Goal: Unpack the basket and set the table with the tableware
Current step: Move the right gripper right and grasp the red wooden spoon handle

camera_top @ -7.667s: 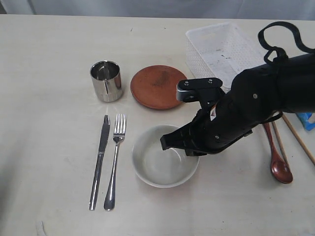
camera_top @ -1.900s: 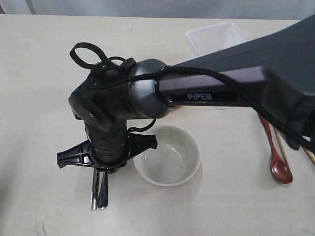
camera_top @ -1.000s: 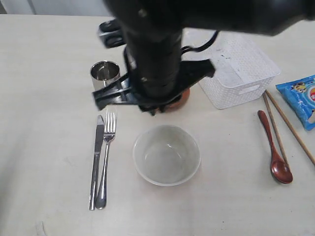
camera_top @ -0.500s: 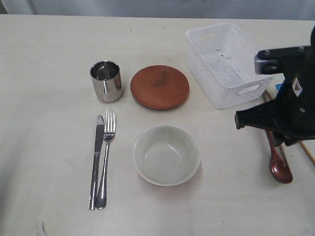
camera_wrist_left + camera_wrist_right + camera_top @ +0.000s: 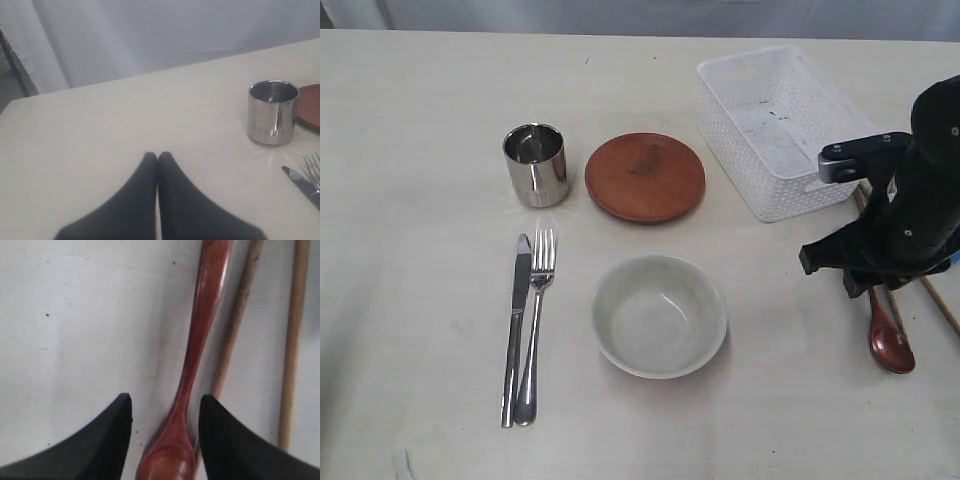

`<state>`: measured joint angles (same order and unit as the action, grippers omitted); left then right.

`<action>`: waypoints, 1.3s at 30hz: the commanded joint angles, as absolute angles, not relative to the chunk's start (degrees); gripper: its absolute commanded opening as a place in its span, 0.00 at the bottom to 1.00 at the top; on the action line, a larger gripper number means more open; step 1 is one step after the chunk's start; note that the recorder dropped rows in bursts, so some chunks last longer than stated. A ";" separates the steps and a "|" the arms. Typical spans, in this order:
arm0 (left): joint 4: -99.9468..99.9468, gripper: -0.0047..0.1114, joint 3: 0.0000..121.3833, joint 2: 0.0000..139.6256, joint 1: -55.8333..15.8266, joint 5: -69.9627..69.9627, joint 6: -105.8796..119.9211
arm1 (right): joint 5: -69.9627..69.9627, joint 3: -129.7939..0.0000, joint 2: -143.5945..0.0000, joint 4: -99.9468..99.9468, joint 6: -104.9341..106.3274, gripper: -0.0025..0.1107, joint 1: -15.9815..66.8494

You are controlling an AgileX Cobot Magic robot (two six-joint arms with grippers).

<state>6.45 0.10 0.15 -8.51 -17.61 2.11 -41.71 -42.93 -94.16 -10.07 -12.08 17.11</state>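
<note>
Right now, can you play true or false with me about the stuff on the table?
1. The basket has no tableware in it. True.
2. The bowl sits on the plate. False: it stands on the table, apart from the plate.
3. The right gripper is open over the spoon. True.
4. The left gripper holds the cup. False: it is shut on nothing, and the cup stands apart from it.
5. The fork lies beside the knife. True.
</note>
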 commanded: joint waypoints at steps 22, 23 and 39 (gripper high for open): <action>5.72 0.04 0.00 0.00 -8.20 -17.15 1.92 | -32.32 -45.93 -99.05 -4.82 -4.29 0.39 9.48; 5.72 0.04 0.00 0.00 -8.20 -17.15 1.92 | -31.89 -45.93 -99.05 -4.82 -4.29 0.39 9.48; 5.72 0.04 0.00 0.00 -8.20 -17.15 1.92 | -33.74 -45.93 -101.64 -5.26 -3.61 0.36 9.48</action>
